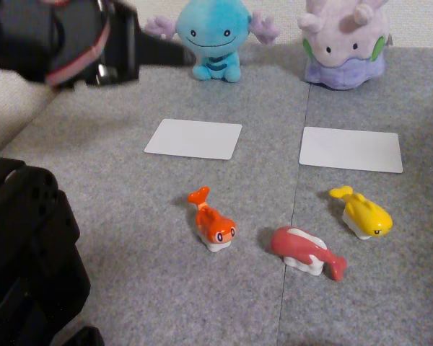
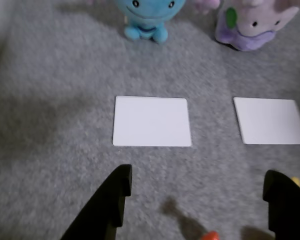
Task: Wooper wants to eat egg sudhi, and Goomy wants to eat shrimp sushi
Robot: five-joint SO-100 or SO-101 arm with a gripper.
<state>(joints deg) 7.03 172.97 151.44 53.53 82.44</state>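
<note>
End effector (image 2: pixel 197 200) in the wrist view: both black fingers enter from the 6 o'clock edge, jaws spread wide, nothing between them but grey surface (image 2: pixel 50 125) and the tip of an orange tail at the bottom edge. In the fixed view the arm (image 1: pixel 65 40) is blurred at 10 o'clock, raised clear of the toys.

Wooper (image 1: pixel 215 37) sits at 12 o'clock in the fixed view, Goomy (image 1: pixel 344 43) at 1 o'clock, both upright at the far edge. One white card (image 1: pixel 193 138) lies in front of Wooper, a second white card (image 1: pixel 351 149) in front of Goomy; both bare.

Shrimp sushi (image 1: pixel 213 222) rests near centre, toward 6 o'clock, tail pointing away. Egg sudhi (image 1: pixel 363 214) lies at 4 o'clock, near the second card. Red-pink fish toy (image 1: pixel 307 252) lies between them, nearer the camera, apart from both
</note>
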